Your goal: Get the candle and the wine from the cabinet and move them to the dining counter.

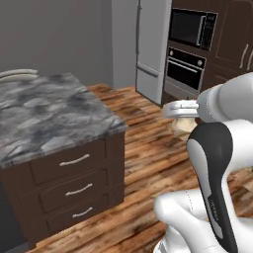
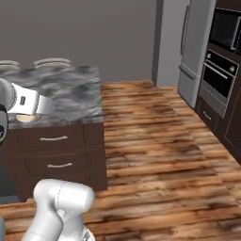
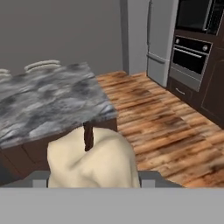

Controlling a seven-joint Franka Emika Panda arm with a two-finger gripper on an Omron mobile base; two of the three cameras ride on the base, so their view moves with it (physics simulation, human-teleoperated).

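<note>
My gripper (image 3: 93,177) is shut on the candle (image 3: 92,159), a cream lumpy lump with a dark wick that hides the fingertips in the hand view. In the left base view the candle (image 1: 184,124) hangs under the white hand (image 1: 180,108), above the wooden floor and right of the dining counter (image 1: 49,111). From the right base view the candle (image 2: 27,117) appears against the near edge of the dining counter (image 2: 70,87). The counter's grey-black marbled top (image 3: 43,103) lies ahead and left of the candle. The wine is out of view.
Grey stools (image 2: 52,62) stand at the counter's far side. A steel fridge (image 1: 153,44) and a dark oven stack (image 1: 190,47) line the far wall. Beside them is a dark panelled door (image 1: 237,34) with a silver handle; I cannot tell whether it is the cabinet. Wooden floor (image 2: 155,141) lies between.
</note>
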